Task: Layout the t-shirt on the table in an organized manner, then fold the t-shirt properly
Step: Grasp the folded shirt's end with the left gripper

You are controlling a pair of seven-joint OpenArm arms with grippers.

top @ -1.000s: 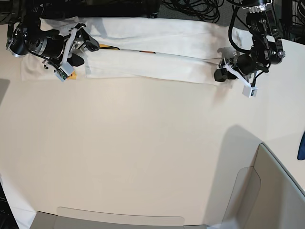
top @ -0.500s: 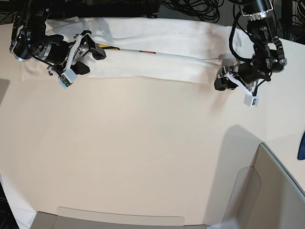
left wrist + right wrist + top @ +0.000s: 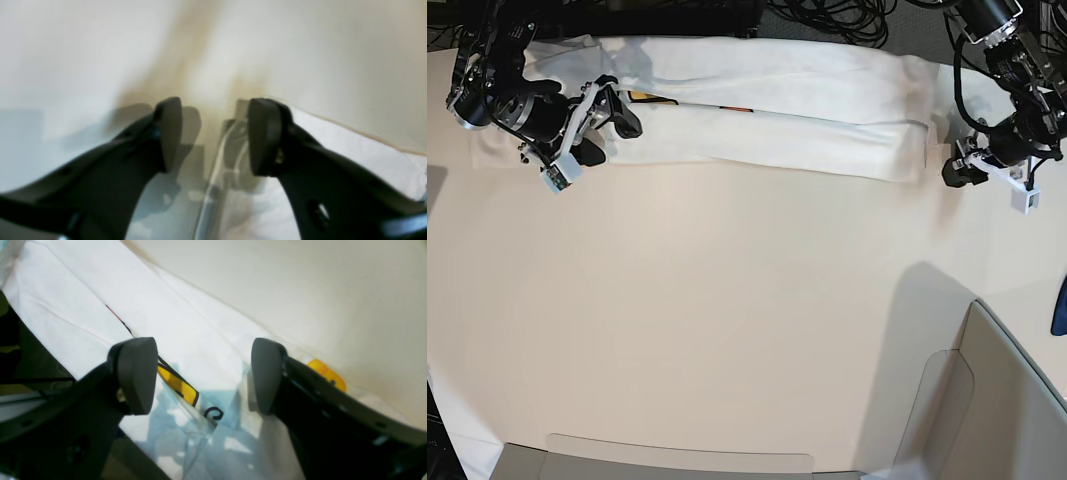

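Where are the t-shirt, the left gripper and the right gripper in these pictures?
t-shirt (image 3: 777, 148): base view, on the folded white cloth's front layer.
left gripper (image 3: 954, 172): base view, between its fingertips, just off the shirt's end.
right gripper (image 3: 203, 373): right wrist view, midway between its open fingertips, above the shirt.

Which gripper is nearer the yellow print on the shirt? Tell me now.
Right. The right gripper hangs open directly over the yellow print; the left gripper is off the shirt's opposite end, over bare table.

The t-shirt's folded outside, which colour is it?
Plain white t-shirt, best seen in the base view.
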